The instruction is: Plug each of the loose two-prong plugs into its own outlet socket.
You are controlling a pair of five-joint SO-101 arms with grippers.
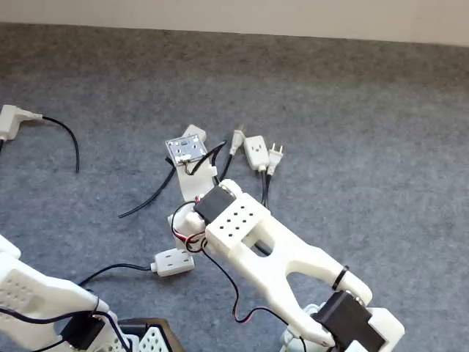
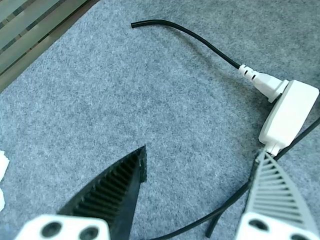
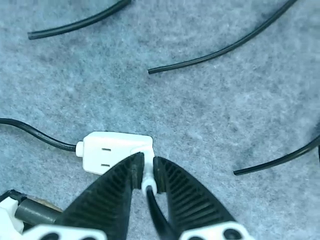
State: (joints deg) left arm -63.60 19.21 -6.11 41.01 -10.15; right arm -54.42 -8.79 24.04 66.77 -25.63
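The right claw (image 3: 146, 175) is pressed together on a white plug (image 3: 148, 186) that touches the right end of an outlet socket (image 1: 174, 262), near and left of centre on the grey counter (image 1: 352, 132). The left claw (image 2: 203, 152) is spread beside a white corded block (image 2: 290, 116) at the far left.

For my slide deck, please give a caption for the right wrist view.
Right gripper shut on a white plug against the outlet socket.

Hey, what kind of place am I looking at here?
Likely a robotics practice bench: a grey felt tabletop, white robot arms, and loose plugs and outlet sockets laid out.
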